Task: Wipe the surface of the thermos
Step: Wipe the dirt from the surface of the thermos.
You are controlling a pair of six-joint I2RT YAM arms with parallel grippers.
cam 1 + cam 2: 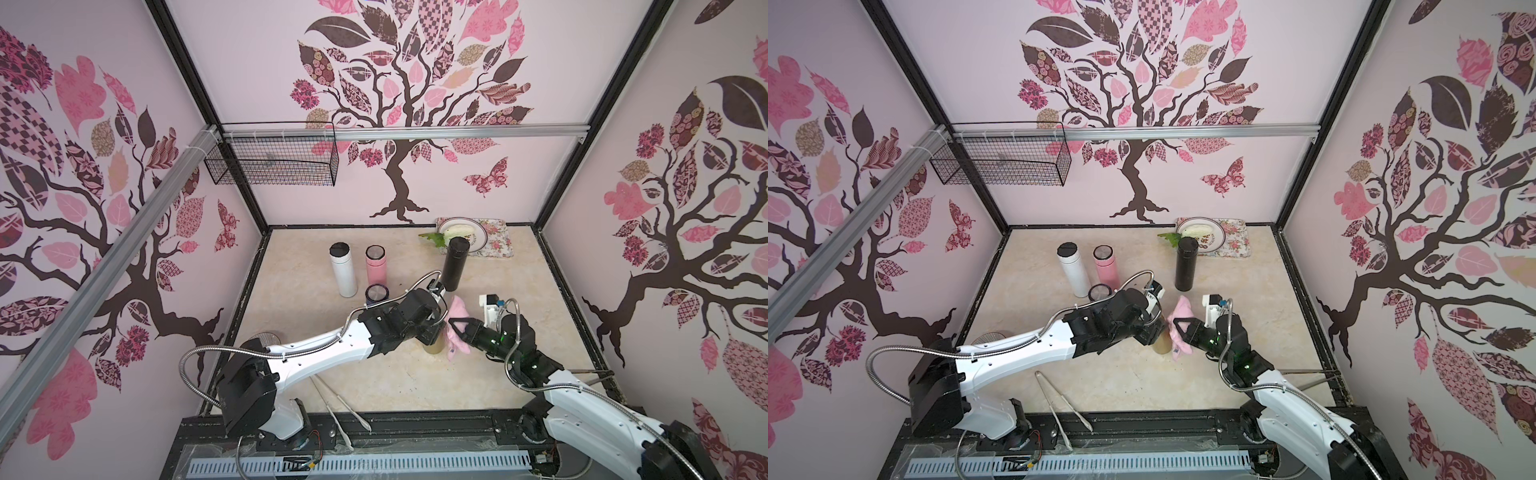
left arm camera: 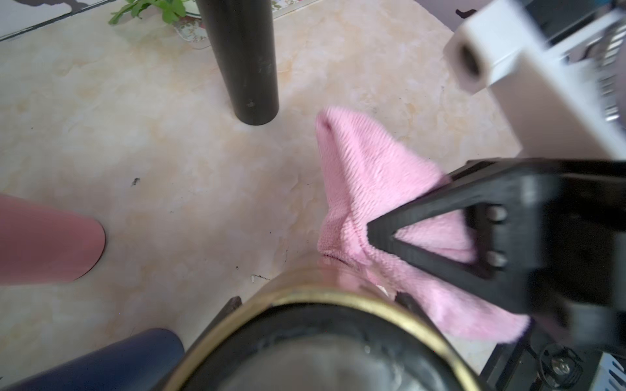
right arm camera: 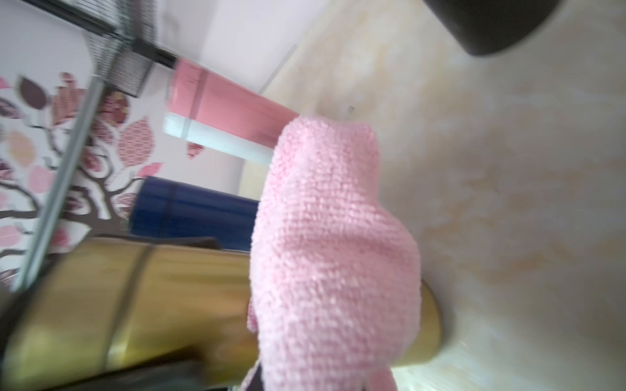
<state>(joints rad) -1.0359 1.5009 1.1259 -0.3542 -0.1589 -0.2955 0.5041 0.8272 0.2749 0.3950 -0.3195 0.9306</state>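
A gold thermos [image 1: 433, 348] [image 1: 1162, 345] stands upright on the marble table, near the middle front. My left gripper [image 2: 318, 303] is shut on its upper part, one finger [image 2: 233, 304] on each side of the gold rim [image 2: 342, 298]. My right gripper [image 1: 451, 322] [image 1: 1173, 322] is shut on a pink cloth [image 1: 458, 315] [image 1: 1183, 309] [image 2: 366, 176]. The cloth [image 3: 332, 254] lies draped against the thermos's side [image 3: 152, 298], close to its base. In the right wrist view the cloth hides that gripper's own fingers.
A black thermos [image 1: 455, 266] stands just behind the grippers. White [image 1: 344, 270], pink [image 1: 376, 264] and dark blue [image 1: 376, 293] thermoses stand at back left. A plate on a floral tray [image 1: 494, 245] sits at the back right. Tongs [image 1: 340, 411] lie at the front edge.
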